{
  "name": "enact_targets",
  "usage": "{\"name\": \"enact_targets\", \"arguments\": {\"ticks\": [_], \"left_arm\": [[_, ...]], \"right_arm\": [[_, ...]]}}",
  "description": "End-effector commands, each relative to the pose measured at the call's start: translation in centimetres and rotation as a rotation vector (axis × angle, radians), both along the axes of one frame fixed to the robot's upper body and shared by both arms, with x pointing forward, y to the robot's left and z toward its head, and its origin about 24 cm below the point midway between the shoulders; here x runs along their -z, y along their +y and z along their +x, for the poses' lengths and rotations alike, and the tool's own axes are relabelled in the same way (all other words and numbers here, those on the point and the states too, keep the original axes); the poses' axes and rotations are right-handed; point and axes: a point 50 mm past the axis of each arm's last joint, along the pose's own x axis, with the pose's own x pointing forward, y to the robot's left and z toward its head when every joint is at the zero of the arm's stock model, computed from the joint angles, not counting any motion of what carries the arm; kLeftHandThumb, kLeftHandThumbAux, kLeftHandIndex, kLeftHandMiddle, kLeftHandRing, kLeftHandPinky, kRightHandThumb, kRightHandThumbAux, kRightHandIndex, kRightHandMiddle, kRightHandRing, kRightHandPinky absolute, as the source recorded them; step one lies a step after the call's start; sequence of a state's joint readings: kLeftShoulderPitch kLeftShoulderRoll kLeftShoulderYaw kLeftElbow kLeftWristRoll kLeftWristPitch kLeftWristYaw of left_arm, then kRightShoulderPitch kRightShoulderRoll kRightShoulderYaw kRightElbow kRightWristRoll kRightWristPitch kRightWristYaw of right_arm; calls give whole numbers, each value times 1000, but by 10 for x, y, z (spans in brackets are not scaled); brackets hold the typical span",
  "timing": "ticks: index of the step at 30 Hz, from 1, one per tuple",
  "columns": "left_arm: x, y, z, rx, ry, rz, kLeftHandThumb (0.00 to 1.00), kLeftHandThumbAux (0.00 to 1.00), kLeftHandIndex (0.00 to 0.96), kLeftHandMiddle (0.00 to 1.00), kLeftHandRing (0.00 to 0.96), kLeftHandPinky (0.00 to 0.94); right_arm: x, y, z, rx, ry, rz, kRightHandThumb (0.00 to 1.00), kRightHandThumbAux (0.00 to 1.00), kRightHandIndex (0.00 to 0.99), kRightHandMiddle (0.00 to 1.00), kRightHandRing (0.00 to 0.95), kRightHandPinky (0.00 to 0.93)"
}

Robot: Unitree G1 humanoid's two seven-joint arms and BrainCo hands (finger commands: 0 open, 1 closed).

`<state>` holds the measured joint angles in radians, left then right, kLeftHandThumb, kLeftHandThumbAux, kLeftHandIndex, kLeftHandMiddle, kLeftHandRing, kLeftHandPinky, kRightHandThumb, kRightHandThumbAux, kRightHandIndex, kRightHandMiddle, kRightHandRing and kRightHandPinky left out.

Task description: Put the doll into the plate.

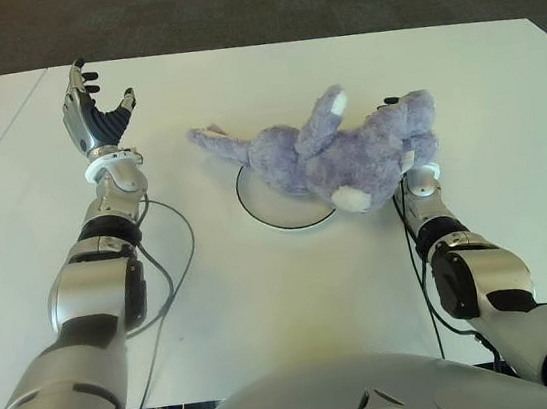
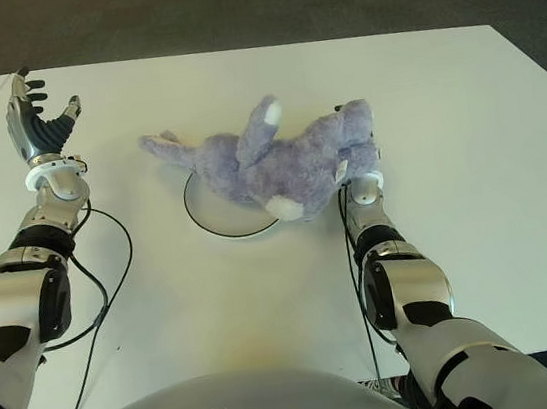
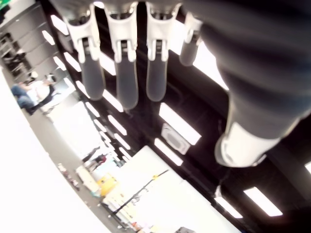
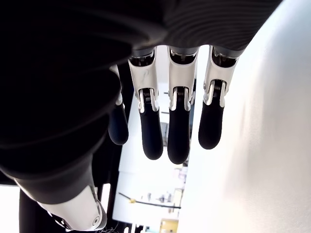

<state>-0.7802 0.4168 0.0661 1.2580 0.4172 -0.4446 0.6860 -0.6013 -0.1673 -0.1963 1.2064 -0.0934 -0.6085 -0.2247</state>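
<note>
You see the purple plush doll (image 1: 333, 156) lying across the round white plate (image 1: 277, 214) at frame centre on the white table (image 1: 265, 296); dark carpet (image 1: 277, 2) above. Your right hand (image 1: 410, 151), fingers extended and empty, is beside it; left hand (image 1: 90, 113) spread wide, upper left.

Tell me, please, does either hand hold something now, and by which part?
Nothing is held. The left hand and right hand are open; the doll lies partly over the plate.

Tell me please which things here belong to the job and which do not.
Job:
- purple doll, lying partly over the plate
- white plate
- right hand, fingers open, behind the doll

Not the job:
- left hand, open, raised far left
- black cable
- table
</note>
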Motion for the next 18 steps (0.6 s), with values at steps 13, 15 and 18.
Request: {"name": "enact_targets", "arguments": {"ticks": [13, 15, 18], "left_arm": [[53, -25, 2, 38, 405, -351, 0, 637, 61, 159, 261, 336], [62, -29, -2, 51, 430, -404, 0, 625, 68, 179, 271, 342], [82, -43, -12, 69, 433, -537, 0, 618, 95, 216, 288, 332]], "right_arm": [[105, 13, -88, 22, 473, 77, 279, 809, 278, 349, 370, 369], [105, 12, -89, 22, 474, 80, 281, 807, 279, 348, 369, 368], [105, 12, -89, 22, 474, 80, 280, 804, 277, 347, 366, 362]]}}
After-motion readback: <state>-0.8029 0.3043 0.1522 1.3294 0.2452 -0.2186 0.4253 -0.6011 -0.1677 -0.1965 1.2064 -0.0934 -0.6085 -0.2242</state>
